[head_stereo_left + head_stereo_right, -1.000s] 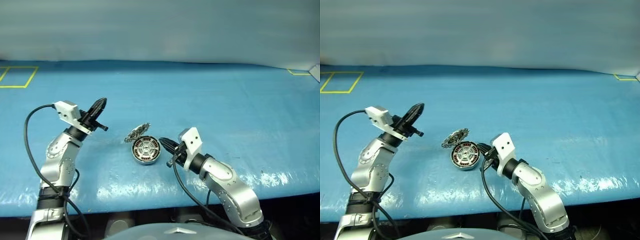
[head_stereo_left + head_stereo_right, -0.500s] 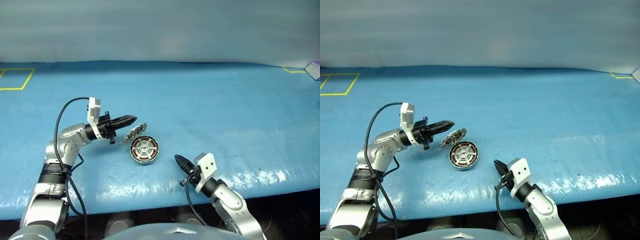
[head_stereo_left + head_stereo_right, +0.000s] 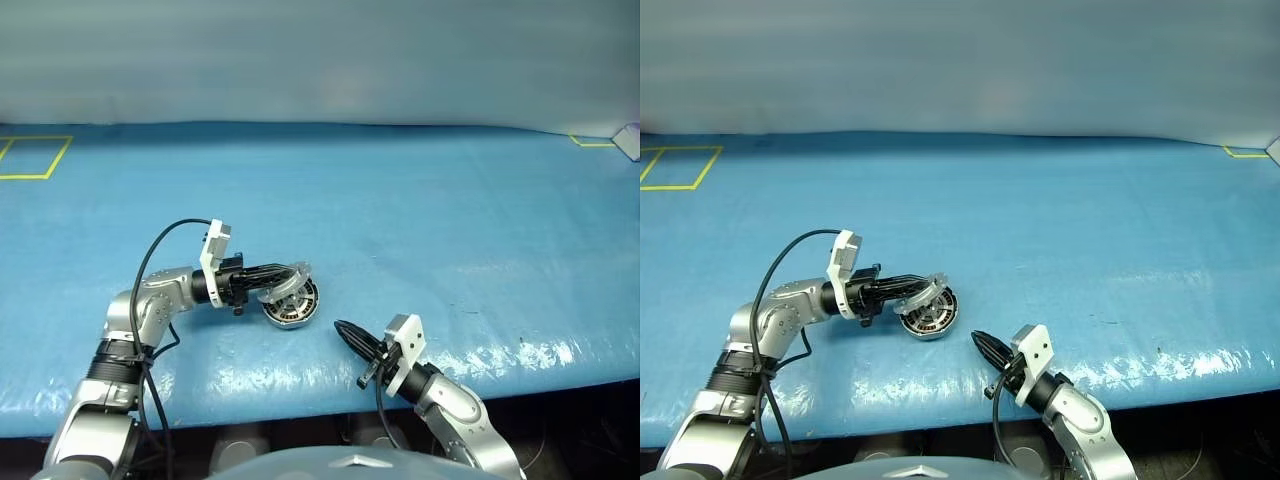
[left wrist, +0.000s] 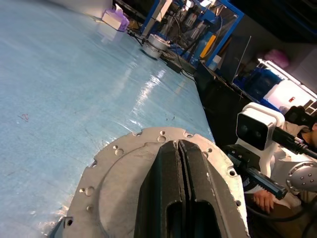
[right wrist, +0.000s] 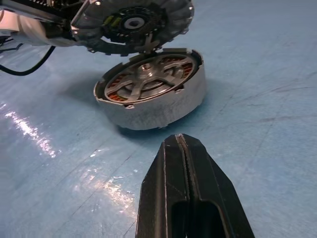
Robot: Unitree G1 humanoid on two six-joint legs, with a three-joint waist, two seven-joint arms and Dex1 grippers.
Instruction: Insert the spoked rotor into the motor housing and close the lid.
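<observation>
While the left gripper (image 3: 292,272) lies level with its two fingers pressed together, its tips rest against the outer face of the lid (image 3: 285,281), which stands half raised and tilted over the housing (image 3: 294,305). Left wrist view: the closed black fingers (image 4: 171,188) lie flat on the grey notched disc, which spreads out to both sides of them. The housing sits on the blue table (image 3: 450,220) directly under and just past those fingertips, open on the side facing the right gripper (image 3: 345,331). Right wrist view: silver spokes and a hub are seen inside the housing, with copper-brown windings showing between them, so the rotor (image 5: 147,75) appears seated, though its black rim cannot be made out. The lid's underside hangs above the housing's far edge, joined at the rim there. The right gripper is shut on nothing, fingers together, pointing at the housing from the near side; the housing lies just ahead of its tips, apart from them, no contact.
</observation>
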